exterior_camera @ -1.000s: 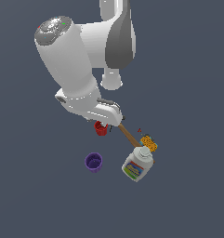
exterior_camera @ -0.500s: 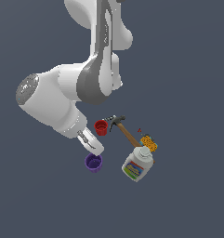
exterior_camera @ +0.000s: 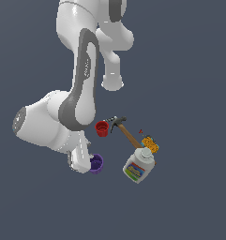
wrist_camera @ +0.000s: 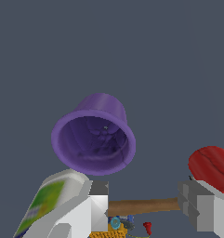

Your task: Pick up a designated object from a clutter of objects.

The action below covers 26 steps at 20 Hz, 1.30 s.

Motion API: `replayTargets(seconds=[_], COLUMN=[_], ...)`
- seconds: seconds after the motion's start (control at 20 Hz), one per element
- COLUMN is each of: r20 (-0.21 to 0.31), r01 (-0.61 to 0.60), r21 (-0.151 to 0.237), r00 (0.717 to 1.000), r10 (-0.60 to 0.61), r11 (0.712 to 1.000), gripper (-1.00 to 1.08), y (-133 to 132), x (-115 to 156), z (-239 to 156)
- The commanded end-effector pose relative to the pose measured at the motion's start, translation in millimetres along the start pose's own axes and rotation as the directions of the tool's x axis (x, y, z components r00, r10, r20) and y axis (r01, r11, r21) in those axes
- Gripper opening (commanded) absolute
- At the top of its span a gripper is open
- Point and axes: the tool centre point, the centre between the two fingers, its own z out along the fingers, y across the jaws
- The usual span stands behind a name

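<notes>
The arm has swung down and across from above the red cup [exterior_camera: 101,128] to the exterior view's left, so the claw [wrist_camera: 143,204] now sits right beside the purple cup [exterior_camera: 96,164]. Its jaws stand apart, holding nothing. The cup, hammer [exterior_camera: 124,130] and bottle [exterior_camera: 139,166] have not shifted on the desk, so the grasp looks next.

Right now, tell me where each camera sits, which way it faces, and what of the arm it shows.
Exterior view: off the arm, high, looking down on the floor; shows the white arm and the gripper beside the purple cup.
Wrist view: on the wrist, looking along the open gripper into the purple cup; both fingers show.
Shared: purple cup, red cup, hammer, white bottle.
</notes>
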Motion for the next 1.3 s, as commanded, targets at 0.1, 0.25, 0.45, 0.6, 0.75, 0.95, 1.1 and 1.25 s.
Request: replayTargets(seconds=[0.1, 0.25, 0.45, 0.6, 0.75, 0.95, 1.1, 1.25], r20=[0.037, 0.05, 0.051, 0.052, 0.052, 0.053, 0.053, 0.053], r01=[-0.088, -0.118, -0.123, -0.123, -0.126, -0.129, -0.129, -0.129], r21=[0.013, 0.017, 0.016, 0.016, 0.017, 0.017, 0.017, 0.017], r00=[0.995, 0.992, 0.991, 0.991, 0.991, 0.99, 0.99, 0.99], r10=[0.088, 0.118, 0.122, 0.122, 0.125, 0.128, 0.128, 0.128], r11=[0.996, 0.993, 0.992, 0.992, 0.992, 0.991, 0.991, 0.991], gripper=[0.28, 0.28, 0.28, 0.28, 0.28, 0.28, -1.0, -1.0], y=[-0.7, -0.6, 0.0, -0.2, -0.5, -0.4, -0.4, -0.4], x=[12.7, 17.1, 18.1, 17.9, 17.5, 17.0, 16.7, 16.7], z=[11.8, 16.1, 17.0, 20.8, 32.2, 45.7, 47.3, 47.3])
